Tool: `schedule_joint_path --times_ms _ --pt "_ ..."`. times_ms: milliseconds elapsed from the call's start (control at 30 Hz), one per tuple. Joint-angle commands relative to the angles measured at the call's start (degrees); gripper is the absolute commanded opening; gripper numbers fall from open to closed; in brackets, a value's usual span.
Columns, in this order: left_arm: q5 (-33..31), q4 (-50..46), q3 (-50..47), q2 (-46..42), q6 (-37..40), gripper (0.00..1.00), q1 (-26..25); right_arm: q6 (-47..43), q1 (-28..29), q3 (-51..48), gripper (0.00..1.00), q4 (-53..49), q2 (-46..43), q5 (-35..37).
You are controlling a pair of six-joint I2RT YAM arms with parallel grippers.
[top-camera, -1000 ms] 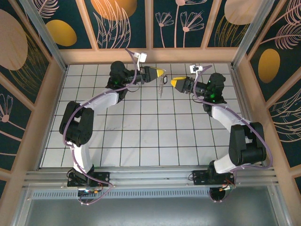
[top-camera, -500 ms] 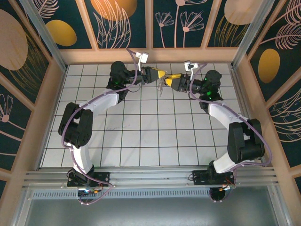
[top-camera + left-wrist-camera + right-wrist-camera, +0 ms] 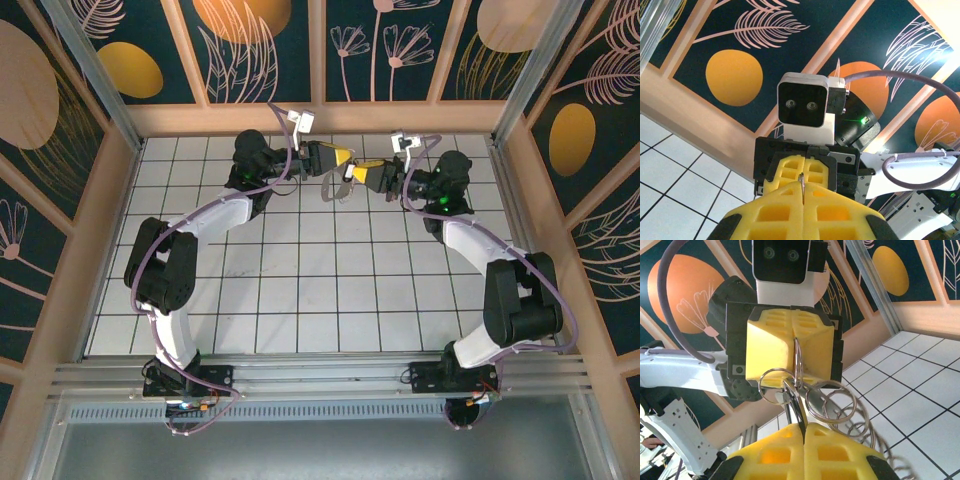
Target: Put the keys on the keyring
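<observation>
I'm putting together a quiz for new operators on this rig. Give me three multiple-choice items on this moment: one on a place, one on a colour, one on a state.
1. Where do the left gripper and the right gripper meet?
A. over the far middle of the table
B. at the near edge by the bases
C. against the left wall

2. What colour are the finger pads?
A. blue
B. yellow
C. red

3. How is the keyring placed?
A. lying flat on the tiles
B. pinched in the air between both shut grippers
C. hanging from one open gripper

Key:
1 A: the top view shows the two grippers tip to tip near the far wall.
2 B: both wrist views show yellow pads.
3 B: the right wrist view shows each pair of pads closed on the metal rings, with the tiles behind.
</observation>
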Motion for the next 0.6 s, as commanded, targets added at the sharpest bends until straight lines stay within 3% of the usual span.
schedule_joint_path --times_ms 0,100,333,567 --pt "0.4 3.3 0.5 -1.8 -0.7 0.0 -0.4 0.4 0.4 -1.1 0.0 3.3 -1.5 -0.4" --pt "0.4 3.6 0.5 -1.7 -1.0 0.0 -0.4 0.4 0.6 -1.5 0.01 3.5 -1.9 -0.1" --pt "0.3 4.1 0.6 -1.5 -1.4 0.0 -0.7 0.7 1.5 -0.5 0.3 3.5 -1.0 0.7" --pt "0.3 4.1 0.5 -1.5 -1.4 0.0 -0.8 0.9 2.7 1.2 0.27 3.4 0.5 0.7"
